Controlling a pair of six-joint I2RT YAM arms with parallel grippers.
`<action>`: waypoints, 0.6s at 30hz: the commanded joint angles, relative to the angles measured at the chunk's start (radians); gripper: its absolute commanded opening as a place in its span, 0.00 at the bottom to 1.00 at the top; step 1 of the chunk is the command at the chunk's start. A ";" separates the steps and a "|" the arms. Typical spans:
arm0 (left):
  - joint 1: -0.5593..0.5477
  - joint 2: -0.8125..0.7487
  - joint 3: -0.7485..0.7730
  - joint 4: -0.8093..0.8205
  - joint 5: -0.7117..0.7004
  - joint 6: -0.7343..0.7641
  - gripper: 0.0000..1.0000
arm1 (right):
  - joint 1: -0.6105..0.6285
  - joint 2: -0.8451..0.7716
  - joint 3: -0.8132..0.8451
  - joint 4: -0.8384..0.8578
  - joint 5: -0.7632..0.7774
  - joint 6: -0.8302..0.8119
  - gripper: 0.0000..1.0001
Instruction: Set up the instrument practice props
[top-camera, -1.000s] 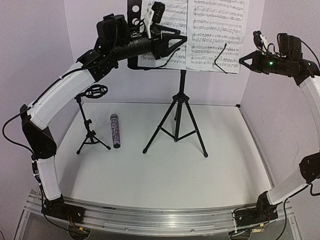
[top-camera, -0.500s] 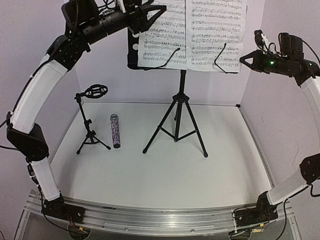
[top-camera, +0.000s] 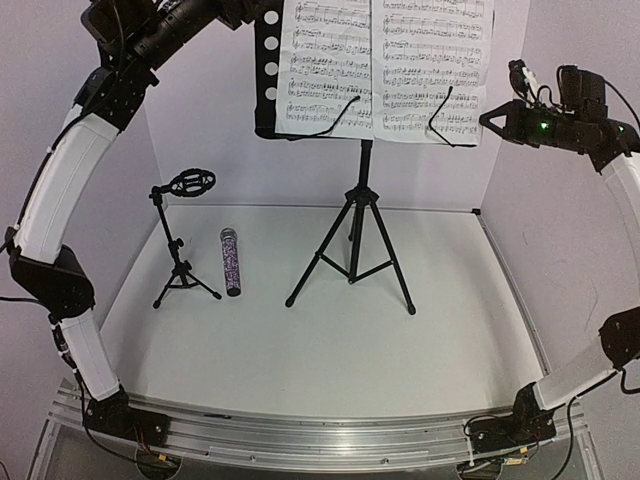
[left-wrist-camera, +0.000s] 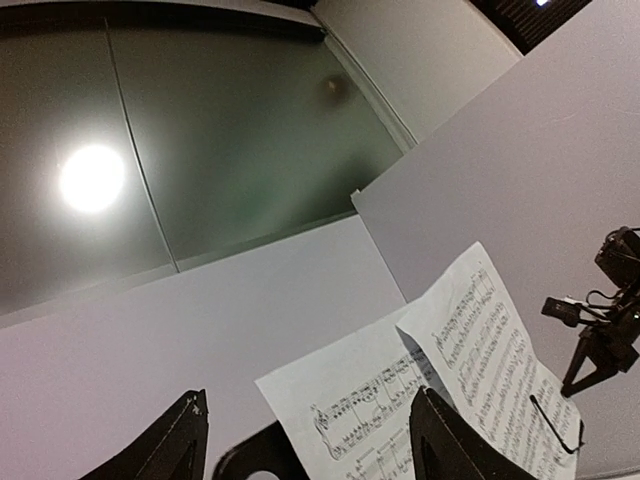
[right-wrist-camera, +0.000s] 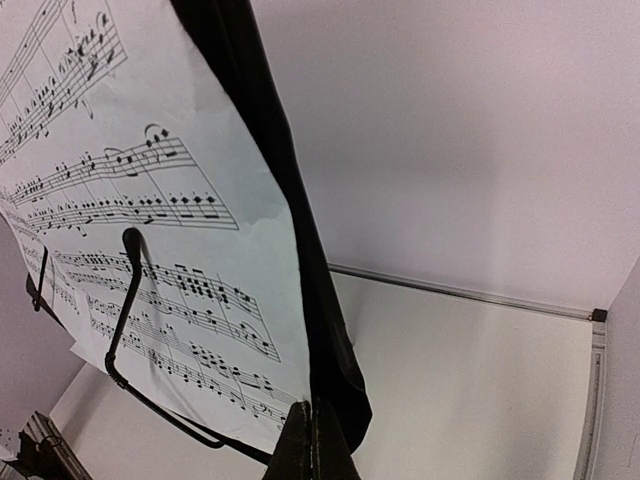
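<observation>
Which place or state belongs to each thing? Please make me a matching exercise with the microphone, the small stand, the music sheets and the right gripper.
Things
1. microphone
2. small stand
3. music sheets
4. right gripper

Places or states
A. propped up on the tall stand
B. shut, close beside the top of the tall stand
C. lying flat on the table
D. standing upright, its holder empty

Pairs: 1-C, 2-D, 3-A, 4-B
</observation>
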 joint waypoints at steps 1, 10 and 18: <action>0.033 0.064 0.073 0.116 0.108 -0.044 0.67 | -0.004 -0.026 0.000 0.034 -0.001 0.015 0.00; 0.033 -0.030 -0.010 -0.061 0.102 -0.184 0.56 | -0.002 -0.043 -0.040 0.051 0.009 0.027 0.00; 0.033 -0.279 -0.404 -0.320 0.013 -0.345 0.51 | -0.002 -0.059 -0.061 0.090 -0.002 0.029 0.00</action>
